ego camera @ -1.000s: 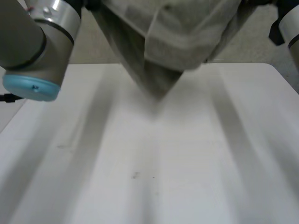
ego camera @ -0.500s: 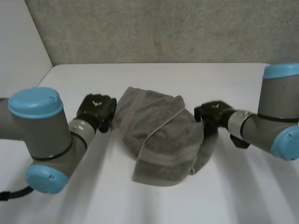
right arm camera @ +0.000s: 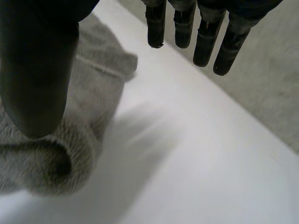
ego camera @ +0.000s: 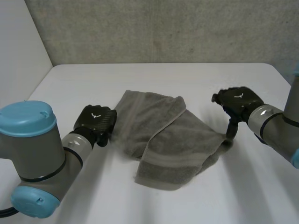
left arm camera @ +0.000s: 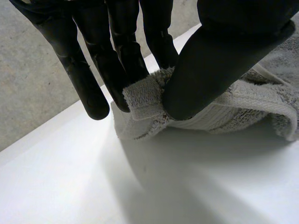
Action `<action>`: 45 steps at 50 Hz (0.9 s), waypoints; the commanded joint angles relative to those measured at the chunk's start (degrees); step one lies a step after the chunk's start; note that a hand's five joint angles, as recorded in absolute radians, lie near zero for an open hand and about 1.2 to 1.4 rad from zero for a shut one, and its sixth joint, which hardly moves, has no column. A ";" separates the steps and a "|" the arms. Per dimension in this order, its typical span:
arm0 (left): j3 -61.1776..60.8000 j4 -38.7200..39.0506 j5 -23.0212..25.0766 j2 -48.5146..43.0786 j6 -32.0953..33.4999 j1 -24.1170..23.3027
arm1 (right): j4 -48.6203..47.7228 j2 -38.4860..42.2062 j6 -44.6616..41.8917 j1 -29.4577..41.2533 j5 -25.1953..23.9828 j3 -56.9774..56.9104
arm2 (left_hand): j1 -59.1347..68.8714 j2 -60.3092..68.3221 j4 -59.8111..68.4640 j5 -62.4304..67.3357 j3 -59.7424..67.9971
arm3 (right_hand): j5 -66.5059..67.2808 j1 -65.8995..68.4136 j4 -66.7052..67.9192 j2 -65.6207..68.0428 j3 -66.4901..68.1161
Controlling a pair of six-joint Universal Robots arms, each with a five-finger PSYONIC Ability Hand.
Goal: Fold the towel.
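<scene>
A grey towel [ego camera: 161,135] lies crumpled and partly folded over itself in the middle of the white table [ego camera: 154,74]. My left hand [ego camera: 96,121] is at the towel's left edge; in the left wrist view its thumb [left arm camera: 219,60] and fingers [left arm camera: 121,56] pinch a hemmed corner of the towel [left arm camera: 145,95]. My right hand [ego camera: 238,103] hovers just off the towel's right end, open, with its thumb [right arm camera: 37,70] over the towel's rolled edge [right arm camera: 51,163] and its straight fingers [right arm camera: 205,37] spread away from the cloth, holding nothing.
A grey wall [ego camera: 163,28] stands behind the table's far edge. Bare white tabletop stretches in front of the towel and to both sides of it.
One second ago the towel hung lifted close before the head camera. It now lies on the table, the right hand has let go and drawn off to the right, and the left keeps its pinch.
</scene>
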 commanded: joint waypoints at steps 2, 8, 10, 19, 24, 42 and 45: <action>-0.04 0.03 -0.02 -0.55 0.01 0.13 | -3.93 -5.56 -0.97 8.12 -2.42 3.58 | 12.57 10.25 10.23 11.96 10.52 | -3.67 -4.15 -4.97 -4.78 -4.63; 0.23 1.17 -0.11 -0.64 0.01 1.00 | -3.58 -3.82 -11.32 16.39 -7.43 5.33 | 12.57 10.25 10.23 11.96 10.52 | -3.67 -4.15 -4.97 -4.78 -4.63; 0.14 1.87 -0.11 -0.64 0.10 1.27 | -3.50 -2.59 -14.57 18.15 -8.39 5.60 | 12.57 10.25 10.23 11.96 10.52 | -3.09 -3.57 -4.39 -4.20 -4.05; 0.31 3.90 -0.11 -2.57 0.36 4.34 | -3.67 5.32 -25.84 23.35 -9.90 3.76 | 12.57 10.25 10.23 11.96 10.52 | 3.12 2.64 1.82 2.02 2.16; 0.66 3.99 -0.02 -3.36 0.36 5.22 | -3.49 8.92 -26.38 25.02 -11.21 1.21 | 12.57 10.25 10.23 11.96 10.52 | 6.16 5.68 4.86 5.06 5.20; 0.49 3.99 -0.02 -3.54 0.27 5.84 | -3.67 18.60 -28.83 26.34 -13.41 -6.35 | 12.57 10.25 10.23 11.96 10.52 | 24.46 23.98 23.16 23.36 23.50; 0.49 3.99 -0.02 -3.54 0.27 5.84 | -3.67 19.30 -29.80 26.34 -13.24 -6.88 | 12.57 10.25 10.23 11.96 10.52 | 30.02 29.55 28.72 28.92 29.07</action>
